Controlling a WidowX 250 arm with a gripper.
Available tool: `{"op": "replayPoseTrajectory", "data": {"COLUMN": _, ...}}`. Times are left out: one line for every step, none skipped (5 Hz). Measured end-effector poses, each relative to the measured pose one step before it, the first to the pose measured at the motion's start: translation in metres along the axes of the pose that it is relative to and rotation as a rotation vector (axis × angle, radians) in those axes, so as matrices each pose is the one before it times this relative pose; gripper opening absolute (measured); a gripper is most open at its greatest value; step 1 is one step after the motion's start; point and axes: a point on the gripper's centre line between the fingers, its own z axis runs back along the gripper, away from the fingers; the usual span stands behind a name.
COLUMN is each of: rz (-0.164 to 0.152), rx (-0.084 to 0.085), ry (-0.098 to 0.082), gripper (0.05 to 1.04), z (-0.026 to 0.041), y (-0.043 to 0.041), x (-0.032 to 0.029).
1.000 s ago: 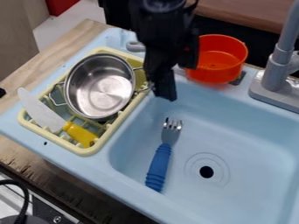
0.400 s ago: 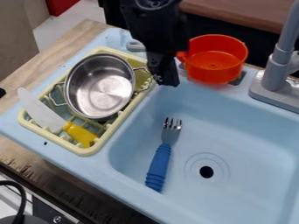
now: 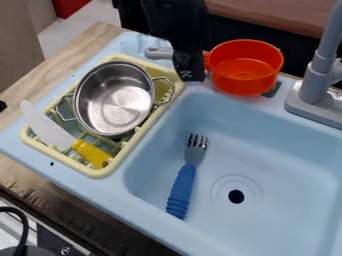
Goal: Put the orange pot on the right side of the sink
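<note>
Pot [image 3: 244,87]: orange, upright on the sink's far rim, left of its middle; not in the basin.
Handle [image 3: 208,59]: points toward the sink's left end.
Tool [image 3: 191,74]: over the sink's far left corner, just beside the handle; contact unclear. Cannot tell whether it is spread or pressed together, nor whether it has a grip.
Sink [image 3: 284,150]: right half is the likely goal.
Fork [image 3: 181,189]: in the sink's left half.
Faucet [image 3: 314,86]: on the sink's far rim, toward the right.
Step in hand: likely lining up on the handle; transfer not done.
Next move: secure the handle, lift past the rim, swing right, keep out from the faucet, lower level into the sink.
Risk: a poor grip could tip or spin the pot.
</note>
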Motion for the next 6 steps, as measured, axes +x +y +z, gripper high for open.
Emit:
{"op": "replayPoseTrajectory", "data": {"rz": 0.0560, "rx": -0.0058, "ry": -0.0305, "gripper": 1.000, "z": -0.00003, "y": -0.00659, "x": 0.00373}}
{"op": "replayPoseTrajectory", "data": {"rz": 0.0196, "rx": 0.0293, "ry": -0.0233, "gripper": 1.000, "z": -0.00925, "y": -0.00061, "x": 0.00143}}
{"op": "replayPoseTrajectory", "data": {"rz": 0.0348, "rx": 0.0434, "ry": -0.0343, "gripper": 1.000, "z": -0.01129, "y": 0.00219, "x": 0.00206}}
{"op": "replayPoseTrajectory", "data": {"rz": 0.0086, "rx": 0.0430, "ry": -0.0213, "gripper": 0.969, "z": -0.00542, "y": 0.00253, "x": 0.00291}}
{"op": "replayPoseTrajectory", "data": {"rz": -0.0157, "rx": 0.0384, "ry": -0.0027, "gripper": 0.706, "z": -0.00565, "y": 0.00117, "x": -0.00236}}
{"op": "replayPoseTrajectory", "data": {"rz": -0.0779, "rx": 0.0808, "ry": 0.0062, "gripper": 0.415, "z": -0.00534, "y": 0.00191, "x": -0.00408}}
